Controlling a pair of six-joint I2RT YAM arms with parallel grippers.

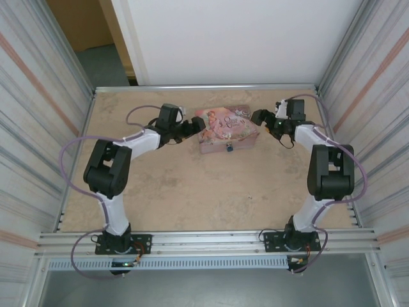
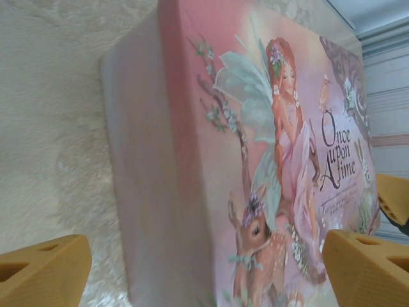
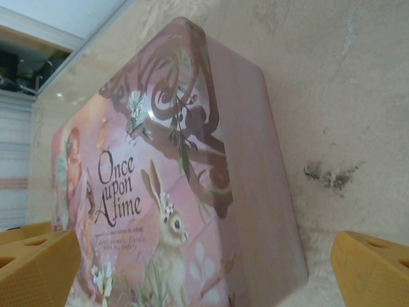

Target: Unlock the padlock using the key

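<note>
The tiny blue padlock [image 1: 229,148] hangs at the middle of the front wall of a pink illustrated tin [image 1: 227,128] at the back centre of the table. The key is out of view. My left gripper [image 1: 195,125] is at the tin's left end. Its jaws are open and wide apart, and the tin's end [image 2: 160,192] lies between its yellow fingers [image 2: 45,272]. My right gripper [image 1: 259,119] is at the tin's right end, also open, with the tin's corner [image 3: 255,192] between its yellow fingertips [image 3: 374,268]. Neither gripper holds anything.
The tan tabletop [image 1: 192,185] is walled by striped curtains on the left [image 1: 38,128] and right [image 1: 370,121], with a rail at the back [image 1: 204,87]. A dark stain [image 3: 329,174] marks the surface beside the tin's right end.
</note>
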